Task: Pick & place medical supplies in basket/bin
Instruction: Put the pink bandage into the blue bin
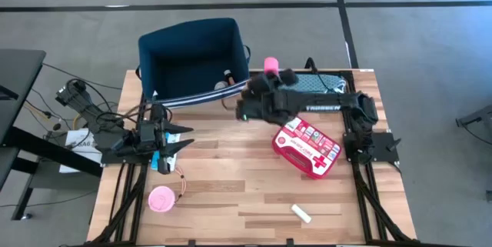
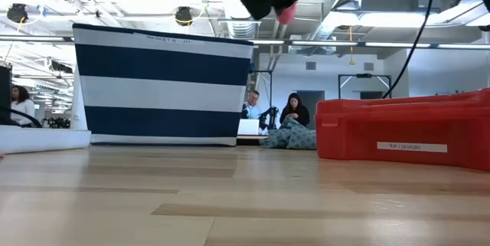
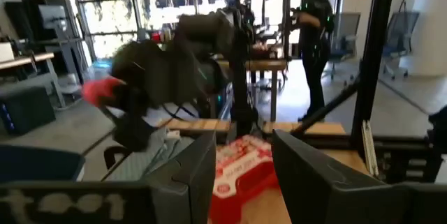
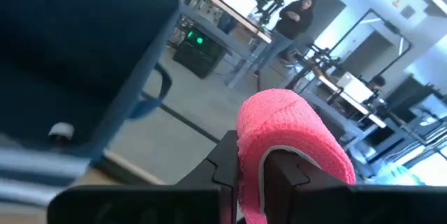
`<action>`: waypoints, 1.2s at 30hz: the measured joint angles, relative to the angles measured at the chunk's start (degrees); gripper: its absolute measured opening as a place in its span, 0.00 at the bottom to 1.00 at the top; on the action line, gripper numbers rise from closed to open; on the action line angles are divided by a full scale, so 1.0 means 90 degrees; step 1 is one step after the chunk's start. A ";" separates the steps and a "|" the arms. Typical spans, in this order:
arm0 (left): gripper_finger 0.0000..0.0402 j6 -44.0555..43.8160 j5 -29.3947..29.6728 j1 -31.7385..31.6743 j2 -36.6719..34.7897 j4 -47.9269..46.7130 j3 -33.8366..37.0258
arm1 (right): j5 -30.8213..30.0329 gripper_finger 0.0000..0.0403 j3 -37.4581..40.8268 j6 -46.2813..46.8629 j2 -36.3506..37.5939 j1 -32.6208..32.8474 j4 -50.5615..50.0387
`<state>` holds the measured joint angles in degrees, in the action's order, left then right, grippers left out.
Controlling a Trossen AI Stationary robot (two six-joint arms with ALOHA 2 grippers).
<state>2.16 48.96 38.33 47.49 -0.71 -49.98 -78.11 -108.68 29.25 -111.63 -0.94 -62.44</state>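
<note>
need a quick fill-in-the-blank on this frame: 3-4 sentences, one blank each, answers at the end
1. The right hand is shut on the pink ____.
2. The red first-aid pouch lies on the table, under the ____ arm.
3. The pink round tub sits on the table near the ____ hand.
4. The right hand is raised beside the navy ____, not yet over it.

Missing words: tape roll; right; left; bin
</note>
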 joint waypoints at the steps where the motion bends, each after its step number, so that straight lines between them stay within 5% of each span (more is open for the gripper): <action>1: 0.32 -0.0073 0.0025 0.0000 0.0007 -0.0128 0.0000 | 0.0013 0.07 -0.0006 -0.0734 0.0000 -0.0120 0.0670; 4: 0.32 -0.0154 0.0203 0.0000 0.0016 -0.0489 0.0000 | 0.0661 0.08 -0.0212 -0.3142 -0.0006 -0.0517 0.3099; 7: 0.32 -0.0149 0.0462 0.0002 0.0012 -0.0624 0.0000 | 0.3164 0.08 -0.0245 -0.5109 -0.0003 -0.0955 0.5888; 10: 0.32 -0.0243 0.0511 0.0000 -0.0006 -0.0729 0.0000 | 0.5687 0.06 -0.0245 -0.4819 -0.0024 -0.1315 0.7193; 12: 0.32 -0.0385 0.0485 0.0002 -0.0010 -0.0745 0.0000 | 0.6484 0.06 -0.0245 -0.4210 -0.0016 -0.1478 0.7329; 20: 0.32 -0.0849 0.0472 0.0002 -0.0003 -0.0823 0.0000 | 0.6650 0.08 -0.0161 -0.3447 -0.0422 -0.2131 0.6261; 28: 0.32 -0.1075 0.0487 0.0002 0.0000 -0.0855 0.0000 | 0.7037 0.08 -0.0214 -0.3976 -0.1192 -0.2053 0.7185; 36: 0.32 -0.1279 0.0617 0.0002 0.0000 -0.0848 -0.0002 | 0.7906 0.22 -0.0686 -0.4218 -0.1801 -0.2066 0.7276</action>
<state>-9.34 54.52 38.35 47.48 -8.34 -50.00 -6.96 -114.86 -8.71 -127.84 -19.54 3.05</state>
